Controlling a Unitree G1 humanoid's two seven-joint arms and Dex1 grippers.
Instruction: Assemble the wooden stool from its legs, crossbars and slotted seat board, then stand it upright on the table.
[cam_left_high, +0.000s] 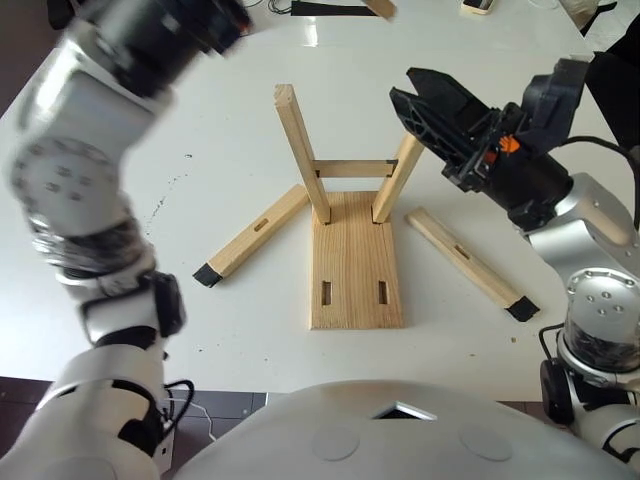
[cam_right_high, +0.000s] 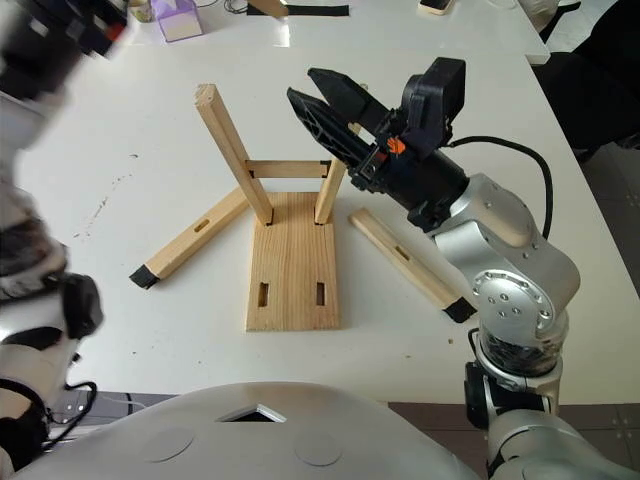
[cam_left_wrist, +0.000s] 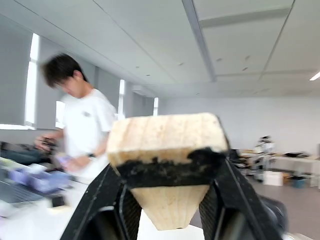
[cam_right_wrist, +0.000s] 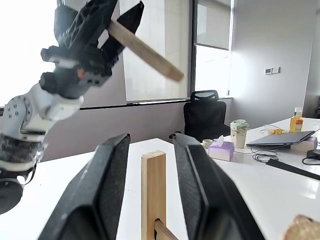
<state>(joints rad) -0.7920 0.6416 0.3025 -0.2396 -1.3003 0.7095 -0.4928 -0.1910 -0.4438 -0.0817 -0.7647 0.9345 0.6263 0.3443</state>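
The slotted seat board (cam_left_high: 355, 262) lies flat on the white table (cam_left_high: 200, 150). Two legs, the left one (cam_left_high: 301, 150) and the right one (cam_left_high: 397, 180), stand in its far slots, joined by a crossbar (cam_left_high: 350, 168). My right gripper (cam_left_high: 403, 88) hovers open just above and beyond the right leg's top, with nothing between its fingers (cam_right_wrist: 107, 200). Two loose legs lie on the table, one to the left (cam_left_high: 252, 235) and one to the right (cam_left_high: 470, 262) of the board. My left gripper (cam_right_wrist: 107, 22) is raised high at the left, shut on a black-tipped wooden crossbar (cam_left_wrist: 165, 145).
A purple tissue box (cam_right_high: 180, 18) and a black strip (cam_left_high: 320, 10) sit at the table's far edge. A laptop (cam_right_wrist: 280, 139) with cables and a bottle (cam_right_wrist: 296, 120) lie farther off. An office chair (cam_right_wrist: 202, 117) stands behind the table.
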